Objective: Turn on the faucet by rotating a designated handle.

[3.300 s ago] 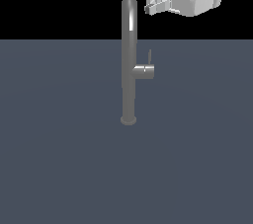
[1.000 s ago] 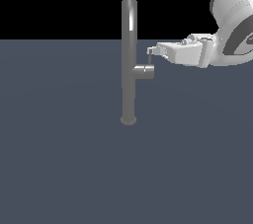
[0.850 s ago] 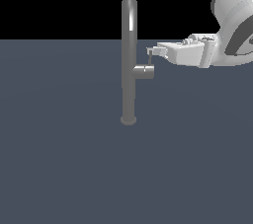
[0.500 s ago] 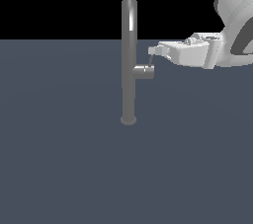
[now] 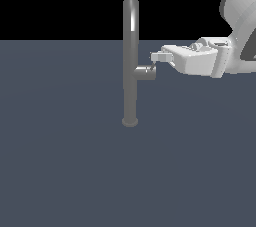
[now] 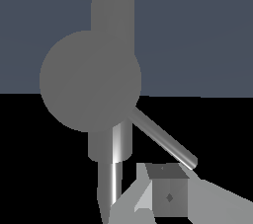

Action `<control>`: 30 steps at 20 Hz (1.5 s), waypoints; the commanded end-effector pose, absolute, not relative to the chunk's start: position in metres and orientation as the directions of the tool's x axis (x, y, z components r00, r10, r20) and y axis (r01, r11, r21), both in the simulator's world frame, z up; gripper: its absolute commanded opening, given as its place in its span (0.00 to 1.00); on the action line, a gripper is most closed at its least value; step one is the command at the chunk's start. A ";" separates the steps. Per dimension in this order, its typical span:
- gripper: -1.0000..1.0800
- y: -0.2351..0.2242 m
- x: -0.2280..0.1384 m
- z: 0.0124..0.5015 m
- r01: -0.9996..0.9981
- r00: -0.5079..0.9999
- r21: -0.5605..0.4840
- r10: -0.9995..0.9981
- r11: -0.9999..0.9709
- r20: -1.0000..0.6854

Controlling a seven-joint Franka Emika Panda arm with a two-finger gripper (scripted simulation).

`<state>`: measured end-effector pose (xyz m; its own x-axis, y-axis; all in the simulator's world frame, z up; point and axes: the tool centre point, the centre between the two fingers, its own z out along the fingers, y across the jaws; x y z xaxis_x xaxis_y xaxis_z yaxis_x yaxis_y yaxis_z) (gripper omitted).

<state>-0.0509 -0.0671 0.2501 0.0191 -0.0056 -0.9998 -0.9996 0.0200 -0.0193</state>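
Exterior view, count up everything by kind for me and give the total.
Faucets: 1, the faucet
Handles: 1, the handle on its side stub
End effectors: 1, the end effector beside the stub
Surfaces: 1, the grey floor
Total: 4

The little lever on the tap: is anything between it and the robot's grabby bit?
Nothing visible is in the way. The wrist view shows the thin grey metal lever rod slanting out from the round stub, with the white tool's fingertip right beside its end. I cannot tell if they touch.
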 end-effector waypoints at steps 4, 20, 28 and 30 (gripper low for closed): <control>0.00 -0.067 -0.061 0.235 -1.000 0.011 -0.012 -0.003 0.019 -1.000; 0.00 -0.067 -0.068 0.205 -0.999 0.042 -0.042 -0.001 0.012 -0.999; 0.00 -0.067 -0.062 0.163 -1.000 0.008 -0.008 0.000 0.016 -1.000; 0.00 -0.067 -0.062 0.158 -1.000 0.004 -0.004 0.000 0.017 -1.000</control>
